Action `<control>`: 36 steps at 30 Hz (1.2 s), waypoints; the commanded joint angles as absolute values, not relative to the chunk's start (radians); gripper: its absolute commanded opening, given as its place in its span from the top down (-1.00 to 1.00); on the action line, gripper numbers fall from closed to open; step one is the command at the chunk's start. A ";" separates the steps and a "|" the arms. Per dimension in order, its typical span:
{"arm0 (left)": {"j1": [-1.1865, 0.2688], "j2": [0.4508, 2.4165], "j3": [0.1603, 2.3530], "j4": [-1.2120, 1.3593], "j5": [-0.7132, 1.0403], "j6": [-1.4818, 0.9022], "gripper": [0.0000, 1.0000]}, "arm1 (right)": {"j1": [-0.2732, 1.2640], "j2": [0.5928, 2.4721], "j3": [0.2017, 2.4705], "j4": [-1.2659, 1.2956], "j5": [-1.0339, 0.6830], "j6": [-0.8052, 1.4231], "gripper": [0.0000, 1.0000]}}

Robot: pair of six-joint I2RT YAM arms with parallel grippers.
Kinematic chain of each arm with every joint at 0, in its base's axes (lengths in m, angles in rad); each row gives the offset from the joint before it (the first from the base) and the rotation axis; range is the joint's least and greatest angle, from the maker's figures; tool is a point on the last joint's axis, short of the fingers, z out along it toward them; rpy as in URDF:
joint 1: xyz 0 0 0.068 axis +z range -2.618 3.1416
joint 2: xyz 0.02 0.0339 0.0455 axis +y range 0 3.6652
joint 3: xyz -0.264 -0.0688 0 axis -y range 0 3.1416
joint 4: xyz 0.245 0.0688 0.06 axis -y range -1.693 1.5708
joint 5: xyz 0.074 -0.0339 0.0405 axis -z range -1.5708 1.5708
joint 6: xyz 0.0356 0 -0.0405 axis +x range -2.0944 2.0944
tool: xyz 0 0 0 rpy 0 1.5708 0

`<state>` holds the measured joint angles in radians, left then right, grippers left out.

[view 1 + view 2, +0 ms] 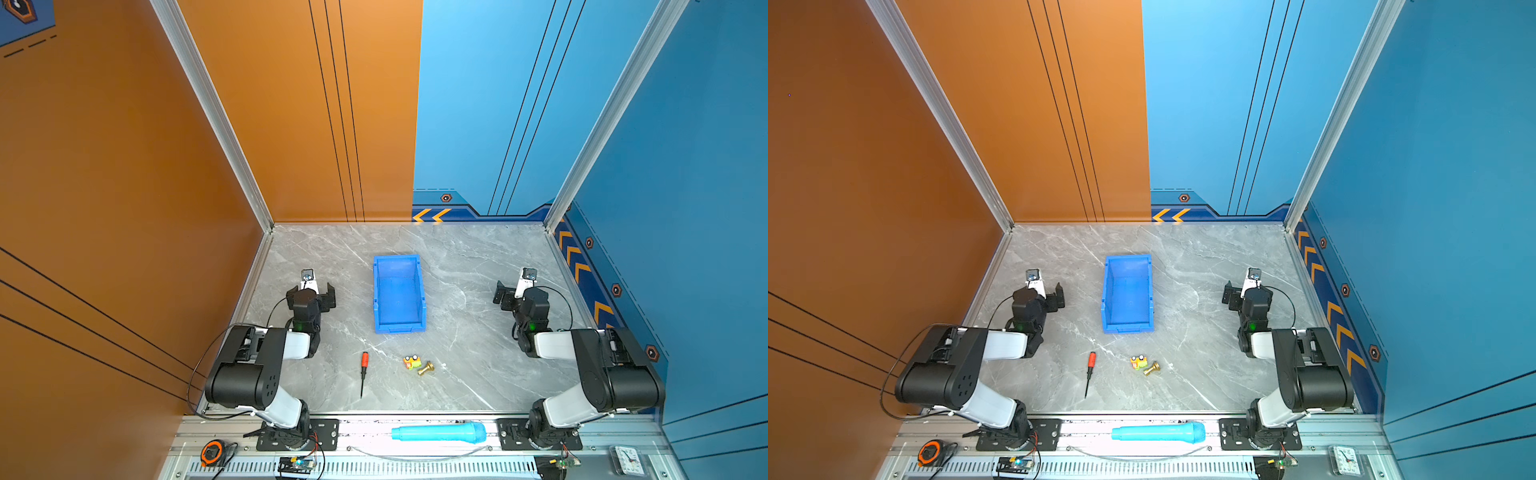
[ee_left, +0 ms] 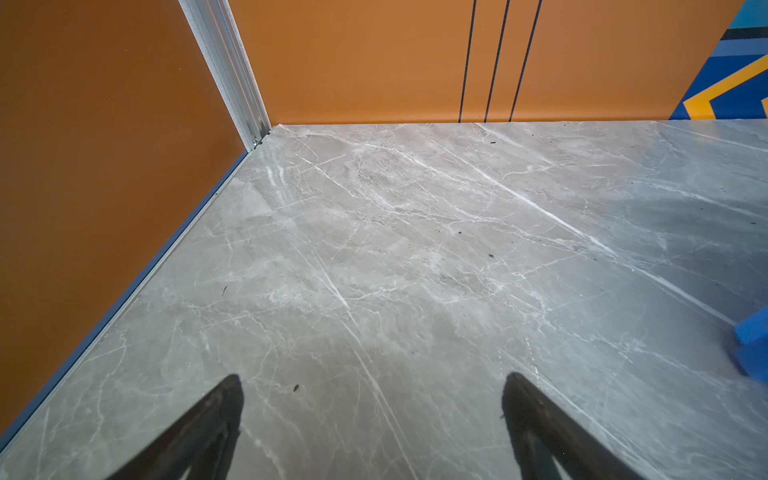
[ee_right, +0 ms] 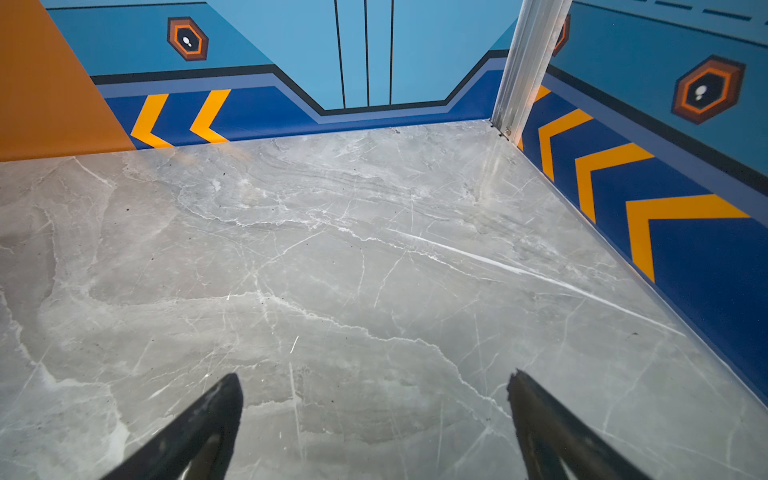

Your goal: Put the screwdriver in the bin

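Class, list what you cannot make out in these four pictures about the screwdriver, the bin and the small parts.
Screwdriver tip type: too small in both top views; outside both wrist views.
Bin: left wrist view shows one corner only, cut off by the picture's edge.
Colourful small part: too small in both top views to identify.

One screwdriver — one bin

Screwdriver flat, near bin
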<state>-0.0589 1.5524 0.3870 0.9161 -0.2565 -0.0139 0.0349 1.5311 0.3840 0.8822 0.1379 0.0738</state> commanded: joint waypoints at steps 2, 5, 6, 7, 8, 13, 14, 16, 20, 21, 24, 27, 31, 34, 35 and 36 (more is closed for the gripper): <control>-0.052 1.484 0.403 0.818 -0.235 0.007 -0.96 | 0.058 1.456 0.412 0.762 0.194 0.053 -1.00; -0.047 1.411 0.421 0.703 -0.249 -0.018 -0.96 | 0.073 1.396 0.424 0.684 0.201 0.046 -1.00; -0.046 1.381 0.424 0.661 -0.252 -0.028 -0.96 | 0.080 1.372 0.423 0.662 0.212 0.046 -1.00; -0.046 1.352 0.431 0.606 -0.262 -0.043 -0.96 | 0.092 1.342 0.426 0.630 0.231 0.046 -0.99; -0.045 1.327 0.446 0.538 -0.276 -0.060 -0.96 | 0.103 1.313 0.433 0.597 0.248 0.051 -1.00; -0.041 1.218 0.533 0.227 -0.246 -0.128 -0.96 | 0.224 1.156 0.486 0.354 0.322 0.089 -1.00; -0.042 1.198 0.534 0.201 -0.233 -0.139 -0.96 | 0.255 1.126 0.489 0.322 0.361 0.093 -1.00; -0.045 1.149 0.547 0.122 -0.211 -0.180 -0.96 | 0.312 1.057 0.510 0.219 0.426 0.147 -1.00; -0.053 1.101 0.635 -0.157 -0.227 -0.309 -0.96 | 0.375 0.961 0.583 -0.044 0.449 0.289 -1.00; -0.055 1.093 0.658 -0.232 -0.194 -0.322 -0.95 | 0.398 0.941 0.597 -0.101 0.449 0.306 -1.00; -0.069 1.071 0.701 -0.383 -0.146 -0.375 -0.96 | 0.472 0.875 0.609 -0.208 0.444 0.339 -1.00; -0.100 1.042 0.716 -0.513 -0.130 -0.423 -0.96 | 0.536 0.829 0.612 -0.284 0.434 0.364 -1.00; -0.180 0.975 0.718 -0.609 -0.109 -0.467 -0.96 | 0.583 0.818 0.637 -0.393 0.403 0.405 -1.00; -0.267 0.931 0.741 -0.694 -0.108 -0.530 -0.96 | 0.624 0.820 0.674 -0.479 0.373 0.423 -1.00; -0.295 0.920 0.741 -0.711 -0.107 -0.551 -0.96 | 0.636 0.821 0.685 -0.500 0.359 0.420 -1.00; -0.325 0.910 0.741 -0.732 -0.109 -0.579 -0.96 | 0.650 0.819 0.688 -0.517 0.348 0.415 -1.00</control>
<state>-0.2668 0.9405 0.7048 -0.5949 -0.1333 -0.4866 0.6212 0.8284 0.6392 -0.3862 0.3817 0.3832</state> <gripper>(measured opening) 0.979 0.999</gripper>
